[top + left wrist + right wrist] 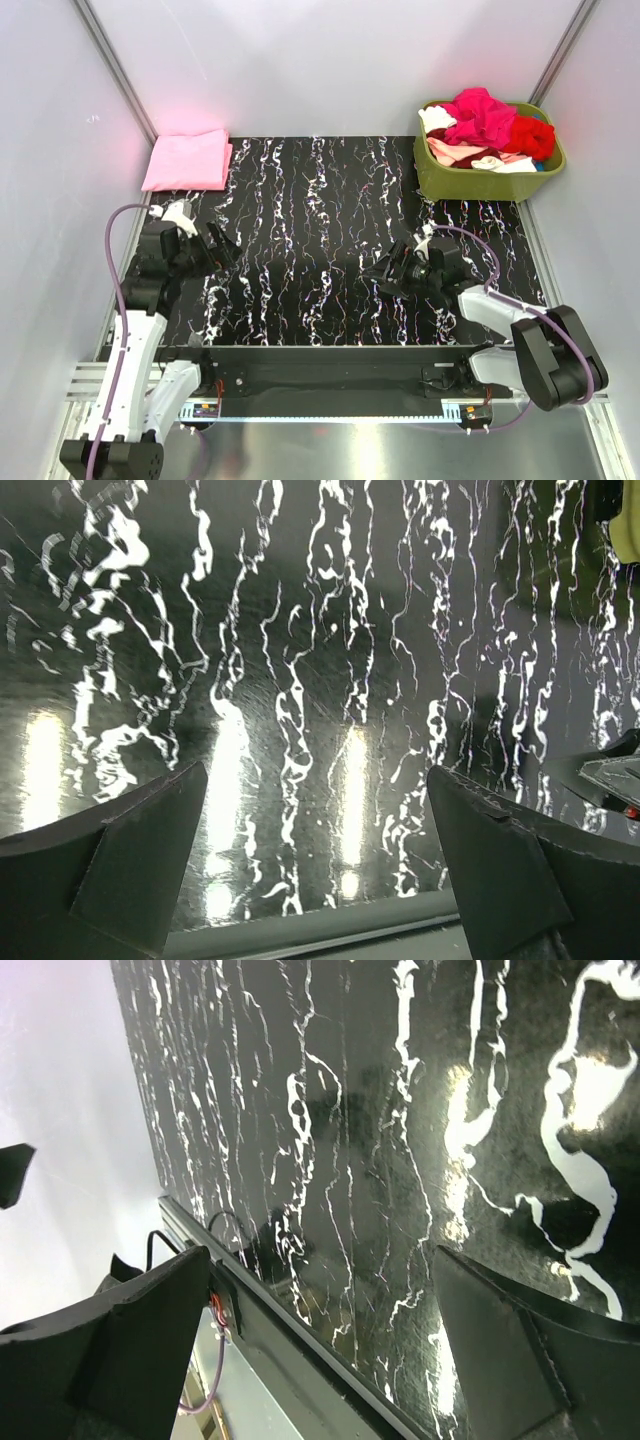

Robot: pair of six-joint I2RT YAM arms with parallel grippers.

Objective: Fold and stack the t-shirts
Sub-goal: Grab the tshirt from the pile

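Note:
A folded light pink t-shirt (187, 160) lies at the table's back left corner. Crumpled t-shirts fill the olive-green basket (438, 178) at the back right: a magenta-pink one (481, 113) on top, a red one (531, 137), and salmon and white ones (485, 159) below. My left gripper (222, 246) is open and empty over the table's left side, in front of the folded shirt. My right gripper (385, 272) is open and empty over the table's middle right, in front of the basket. Both wrist views show wide-apart fingers (120, 860) (120, 1350) over bare tabletop.
The black marbled tabletop (320, 240) lies between the arms. White enclosure walls stand at the back and both sides. A metal rail (320, 355) runs along the near edge, also in the right wrist view (290, 1330).

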